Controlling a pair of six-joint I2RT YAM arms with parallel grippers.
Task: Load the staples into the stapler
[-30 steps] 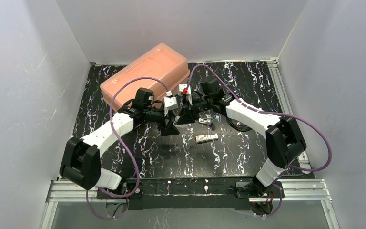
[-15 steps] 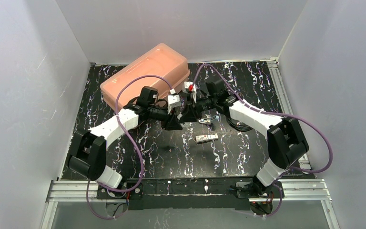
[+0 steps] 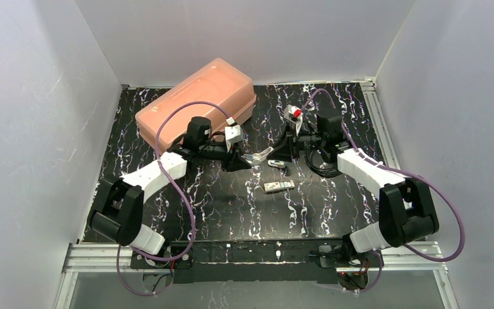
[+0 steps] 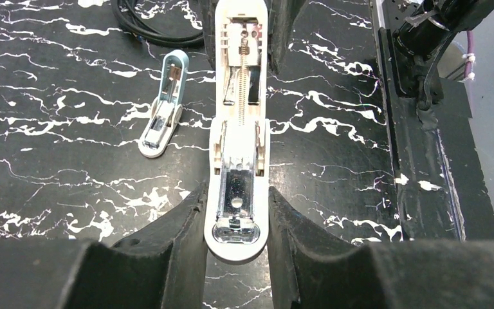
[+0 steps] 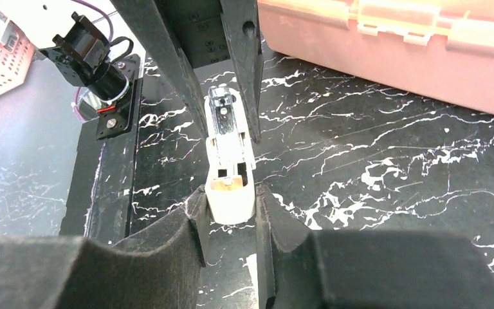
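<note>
Surface: black marbled table [image 3: 334, 206], white walls, pink lidded box [image 3: 196, 96] at far left.

Item: stapler [image 4: 238, 129], hinged fully open at mid-table, spanning the two arms and apparently clear of the surface. Its long axis runs gripper to gripper, with the spring channel exposed.

Left gripper [image 4: 237, 196]: fingers closed on the anvil end.

Right gripper [image 5: 229, 193]: fingers closed on the white opposite end (neither arm nearer).

Pale blue clip-like object [image 4: 162, 109]: on the table just beside, untouched.

Staples: not identifiable. Probably one gripper must let go to fetch them.
</note>
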